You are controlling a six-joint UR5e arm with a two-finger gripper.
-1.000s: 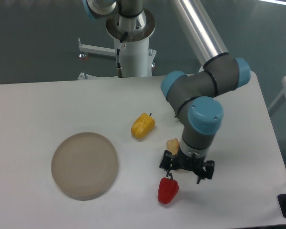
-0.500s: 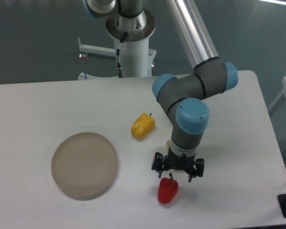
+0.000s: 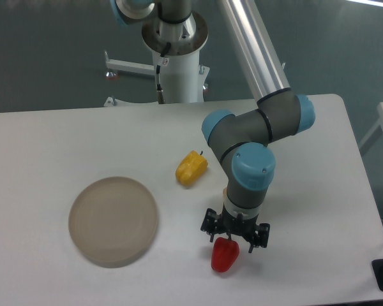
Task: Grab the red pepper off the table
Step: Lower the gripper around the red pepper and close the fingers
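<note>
The red pepper (image 3: 224,255) lies on the white table (image 3: 45,140) near its front edge, right of centre. My gripper (image 3: 235,234) hangs directly over the pepper's top end, fingers spread wide to either side of the stem. The jaws are open and hold nothing. The gripper body leaves the pepper's upper edge in view.
A yellow pepper (image 3: 191,168) lies on the table up and left of the gripper. A round beige plate (image 3: 113,220) sits at the left. The arm's elbow and forearm (image 3: 255,127) reach over the table's right half. The robot base (image 3: 177,57) stands behind the table.
The gripper has moved left and slightly down, from right of the red pepper to directly above it. A small beige object seen a second ago is now mostly hidden. The pepper has not moved.
</note>
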